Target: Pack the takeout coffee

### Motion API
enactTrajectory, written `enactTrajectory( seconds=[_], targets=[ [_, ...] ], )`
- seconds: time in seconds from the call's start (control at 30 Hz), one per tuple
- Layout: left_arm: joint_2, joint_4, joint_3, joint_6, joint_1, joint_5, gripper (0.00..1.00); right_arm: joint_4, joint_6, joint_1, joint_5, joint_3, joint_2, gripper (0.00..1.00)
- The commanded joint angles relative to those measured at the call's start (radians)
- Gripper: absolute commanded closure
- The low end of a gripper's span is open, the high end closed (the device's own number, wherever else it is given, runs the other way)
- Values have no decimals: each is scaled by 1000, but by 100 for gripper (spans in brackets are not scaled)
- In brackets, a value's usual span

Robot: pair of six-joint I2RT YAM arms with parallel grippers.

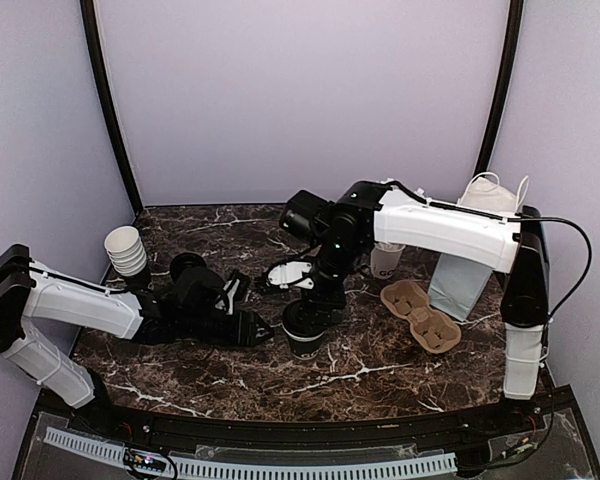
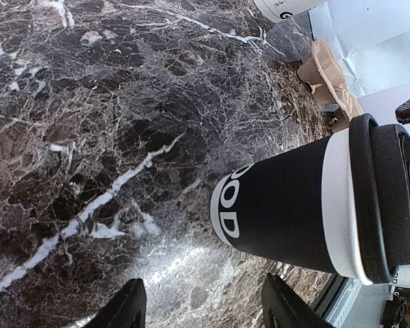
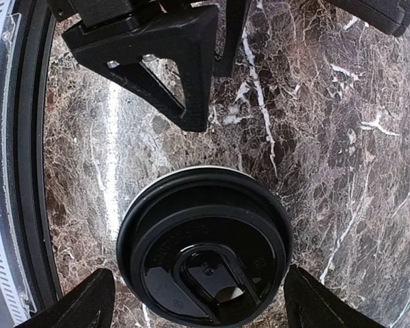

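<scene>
**A:** Where's the takeout coffee (image 1: 305, 330)?
**B:** Upright on the table (image 1: 380, 372), directly beneath the right end effector (image 3: 199, 290). Its released fingers (image 3: 89, 307) straddle the lid (image 3: 205, 229).
**A:** And the left end effector (image 2: 203, 297)?
**B:** Released, empty, coffee just ahead. The right is nearer.

The bench (image 2: 89, 137) looks like polished dark marble, glossy, with white veins. The cup (image 2: 287, 212) has matt black paper sides and a smooth, faintly shiny black plastic lid (image 3: 205, 253). The carrier (image 1: 420, 314) is rough brown moulded pulp. The left claw (image 2: 205, 311) is matt black plastic.
</scene>
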Motion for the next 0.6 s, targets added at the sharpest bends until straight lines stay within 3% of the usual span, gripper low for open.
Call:
enactTrajectory(
  seconds=[0.0, 0.3, 0.4, 0.57],
  targets=[
    [-4, 17, -12, -3, 5, 17, 41, 3, 13, 13, -7, 13, -28, 12],
    [-143, -126, -20, -32, 4, -59, 41, 36, 31, -12, -17, -74, -199, 7],
    [-183, -112, -10, -56, 4, -27, 43, 66, 108, -75, -78, -64, -211, 14],
    [-205, -34, -5, -133, -1, 37, 48, 285, 284, -196, -196, -186, -292, 24]
  ],
)
